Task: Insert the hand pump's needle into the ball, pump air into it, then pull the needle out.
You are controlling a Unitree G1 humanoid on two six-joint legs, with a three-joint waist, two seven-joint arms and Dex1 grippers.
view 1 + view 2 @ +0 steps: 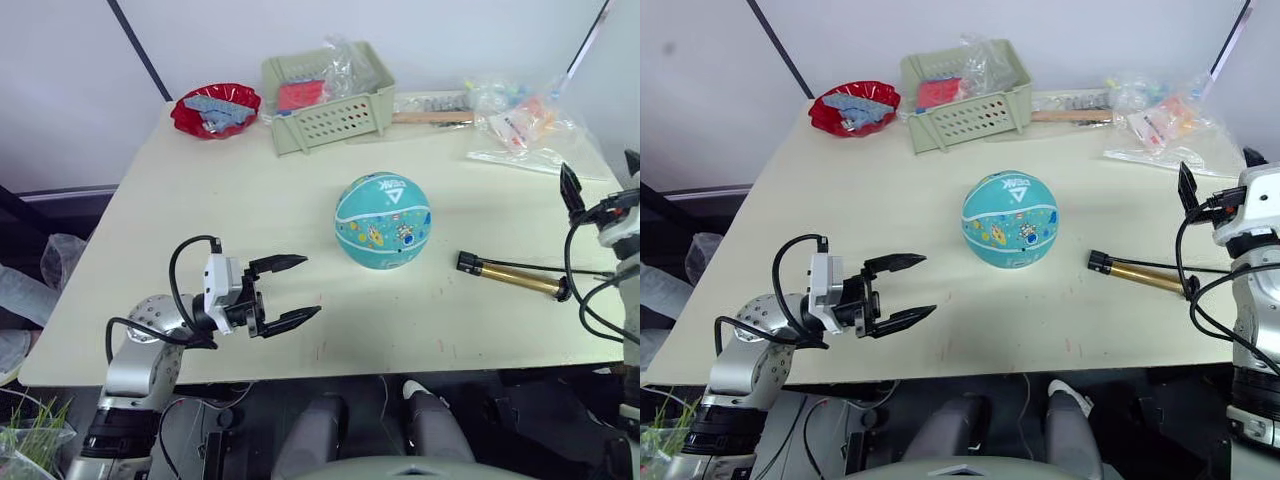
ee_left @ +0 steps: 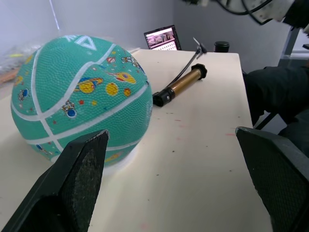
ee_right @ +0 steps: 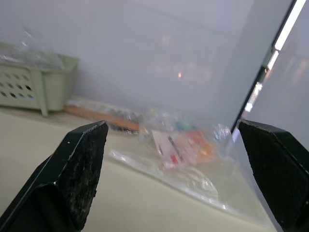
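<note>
The ball [image 1: 382, 221] sits mid-bench, the hand pump [image 1: 512, 276] toward its right edge, both grippers [image 1: 287, 291] [image 3: 169, 159] spread wide, empty.

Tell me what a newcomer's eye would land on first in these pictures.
First the teal ball, alone mid-table with its white triangle logo turned away from the robot. Next the gold-bronze hand pump lying to the ball's right, apart from it. Then the left claw, open and empty, pointing toward the ball from the table's near edge.
</note>
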